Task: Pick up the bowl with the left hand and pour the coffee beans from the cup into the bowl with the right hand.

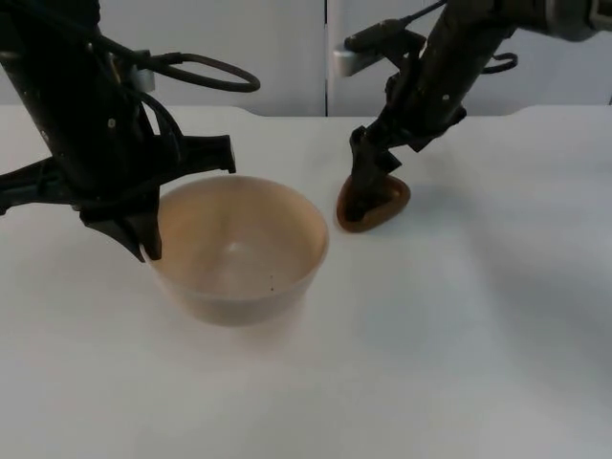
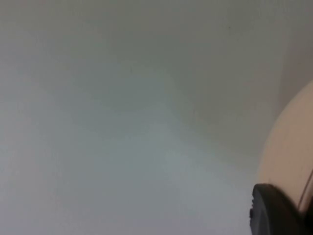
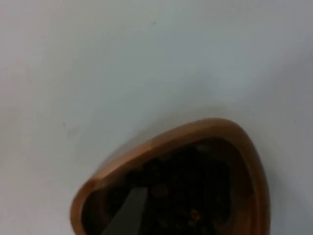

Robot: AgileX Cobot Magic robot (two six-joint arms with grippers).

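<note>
A wide beige bowl (image 1: 239,251) stands left of the table's middle, with nothing in it but a dark speck or two. My left gripper (image 1: 148,241) is shut on its left rim. In the left wrist view one black fingertip (image 2: 274,211) lies against the bowl's outer wall (image 2: 288,156). I cannot tell whether the bowl rests on the table. To its right sits a brown, rounded-triangular cup (image 1: 396,202). My right gripper (image 1: 366,196) is open at the cup's left rim. In the right wrist view the cup (image 3: 195,129) holds dark coffee beans (image 3: 195,186), and one finger (image 3: 128,213) reaches inside.
The white table (image 1: 459,344) stretches bare to the front and the right. The grey partition wall (image 1: 287,48) closes off the back. A narrow gap of table separates the bowl from the cup.
</note>
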